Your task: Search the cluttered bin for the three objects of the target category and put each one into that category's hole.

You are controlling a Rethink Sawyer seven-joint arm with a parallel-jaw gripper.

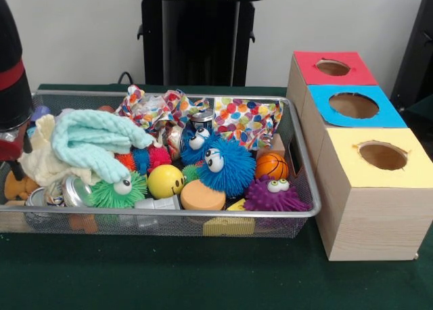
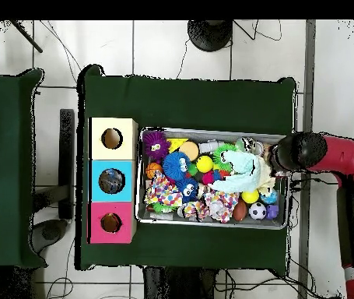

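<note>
The pincer (image 2: 282,153) hangs over the bin (image 1: 306,181); it is spread wide. A brown plush animal shows near it. The mint cloth (image 1: 95,144) beside it should be lifted first; the red hole (image 1: 333,67) lies far opposite.

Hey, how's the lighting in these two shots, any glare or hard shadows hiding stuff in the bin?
Front view: soft, even light, no glare on the wire mesh bin; the arm at the left edge is dark. Overhead view: flat light, the bin's contents crowded but unshadowed, the red-topped box's hole dark inside.
</note>
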